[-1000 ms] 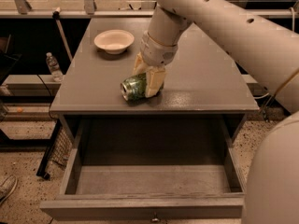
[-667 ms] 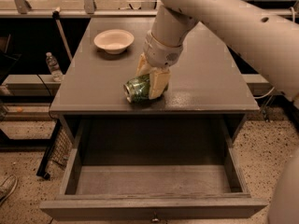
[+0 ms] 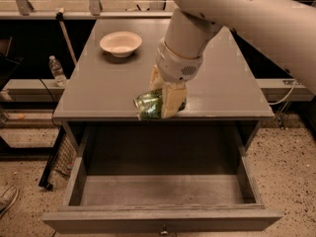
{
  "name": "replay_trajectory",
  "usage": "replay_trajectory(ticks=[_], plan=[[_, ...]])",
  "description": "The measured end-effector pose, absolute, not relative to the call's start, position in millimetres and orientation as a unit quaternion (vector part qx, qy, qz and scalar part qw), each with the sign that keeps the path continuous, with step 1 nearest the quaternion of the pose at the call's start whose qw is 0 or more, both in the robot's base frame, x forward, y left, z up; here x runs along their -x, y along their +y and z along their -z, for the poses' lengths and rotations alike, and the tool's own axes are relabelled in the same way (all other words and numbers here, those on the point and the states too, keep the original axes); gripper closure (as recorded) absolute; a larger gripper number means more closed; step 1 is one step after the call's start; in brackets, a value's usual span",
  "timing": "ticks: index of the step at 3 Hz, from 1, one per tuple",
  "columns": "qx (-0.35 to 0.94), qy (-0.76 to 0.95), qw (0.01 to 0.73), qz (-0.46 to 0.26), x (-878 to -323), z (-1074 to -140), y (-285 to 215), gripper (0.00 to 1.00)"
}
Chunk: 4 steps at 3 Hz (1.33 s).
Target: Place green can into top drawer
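Tool (image 3: 165,101) pinching green can (image 3: 147,104) at front edge of counter (image 3: 222,88), top drawer (image 3: 148,217) open below

We see the white arm (image 3: 237,14) enter from upper rt, forearm sloping up twd the left, wrist bent so the tool points down at the counter's front edge, nr the middle. Its cream fingers (image 3: 170,100) are clamped on the can's rt part, one across the near side, the other mostly hidden behind. Can is on its side: crumpled body, glossy green w/ pale mottling, silver end facing front-left. It hangs just above the counter. Drawer is directly under it, pulled well out, grey inside, small metal pull (image 3: 163,228) at front centre. Cream bowl (image 3: 120,42) sits back left on the counter, well apart from the can; a water bottle (image 3: 58,70) stands lower down, left of the counter
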State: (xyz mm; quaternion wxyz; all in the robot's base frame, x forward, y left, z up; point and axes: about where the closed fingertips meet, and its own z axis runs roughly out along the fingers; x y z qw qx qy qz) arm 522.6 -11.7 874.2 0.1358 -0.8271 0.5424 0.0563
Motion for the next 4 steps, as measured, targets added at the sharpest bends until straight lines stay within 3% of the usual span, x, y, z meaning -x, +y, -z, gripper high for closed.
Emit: replay_trajectory(ticks=[1,4], plan=[[0.804,0.58,0.112,-0.072,-483,-858,-9,1.0],[0.796,0.592,0.096,-0.075,-439,-836,-10,1.0]])
